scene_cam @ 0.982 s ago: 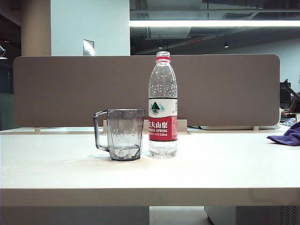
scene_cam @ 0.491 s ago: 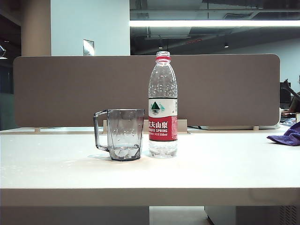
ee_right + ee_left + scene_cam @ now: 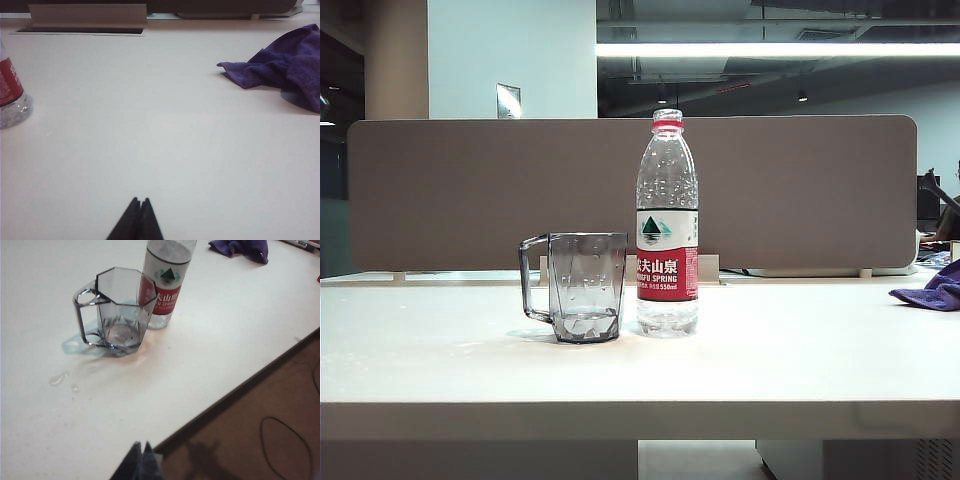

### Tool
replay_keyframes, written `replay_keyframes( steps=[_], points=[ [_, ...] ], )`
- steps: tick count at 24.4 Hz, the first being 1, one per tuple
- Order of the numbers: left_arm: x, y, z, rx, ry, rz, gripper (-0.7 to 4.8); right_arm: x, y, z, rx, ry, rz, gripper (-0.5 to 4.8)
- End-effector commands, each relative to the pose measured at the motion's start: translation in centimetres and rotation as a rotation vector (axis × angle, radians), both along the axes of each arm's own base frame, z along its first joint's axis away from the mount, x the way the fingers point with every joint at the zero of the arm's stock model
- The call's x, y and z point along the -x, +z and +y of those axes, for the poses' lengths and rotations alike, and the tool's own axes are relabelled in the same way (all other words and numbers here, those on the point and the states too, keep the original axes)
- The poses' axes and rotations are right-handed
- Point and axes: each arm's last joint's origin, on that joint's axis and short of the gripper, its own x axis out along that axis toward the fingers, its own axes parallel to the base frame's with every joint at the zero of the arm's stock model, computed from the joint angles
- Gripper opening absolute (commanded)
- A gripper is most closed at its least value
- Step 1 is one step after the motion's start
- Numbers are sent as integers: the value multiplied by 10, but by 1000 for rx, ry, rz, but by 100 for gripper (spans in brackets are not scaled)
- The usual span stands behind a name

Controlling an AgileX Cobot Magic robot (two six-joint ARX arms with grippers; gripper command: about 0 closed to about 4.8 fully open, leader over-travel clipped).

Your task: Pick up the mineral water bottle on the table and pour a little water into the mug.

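**Standing upright beside the mug, the bottle waits for whichever arm I send**

Looking at the mineral water bottle [image 3: 667, 225], I see it upright on the table [image 3: 790, 365], long axis vertical, cap off, red ring at the neck, clear, with a white-and-red label. The mug [image 3: 582, 287] stands just beside it at its 9 o'clock in the exterior view, handle turned away from the bottle, a little water already at its bottom.

From the left gripper [image 3: 142, 460], fingertips pressed together and holding nothing, above the table's near edge, the bottle lies ahead at about 12 o'clock, past the mug. From the right gripper [image 3: 138, 217], likewise closed and empty, low over the table, only the bottle's base shows, at about 10 o'clock. I judge neither arm clearly nearer. A purple cloth [image 3: 285, 67] lies well off at 2 o'clock.
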Motion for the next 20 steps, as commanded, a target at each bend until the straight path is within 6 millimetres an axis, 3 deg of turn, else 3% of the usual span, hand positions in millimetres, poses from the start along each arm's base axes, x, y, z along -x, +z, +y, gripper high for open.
replay_keyframes(
  steps=[1, 5, 7, 13, 20],
  points=[
    [5, 7, 4, -121, 75, -188, -5, 0, -1, 0, -3, 1, -7, -5],
    [16, 1, 6, -103, 141, -532, -5, 0, 0, 0, -3, 2, -10, -5],
    [19, -9, 8, -102, 191, -592, -5, 0, 0, 0, -3, 2, -10, -5],
    [18, -33, 15, -167, 444, -582, -5, 0, 0, 0, -3, 2, -10, -5],
    [13, -66, 18, -144, 538, -499, -5, 0, 0, 0, -3, 2, -11, -5]
  ],
)
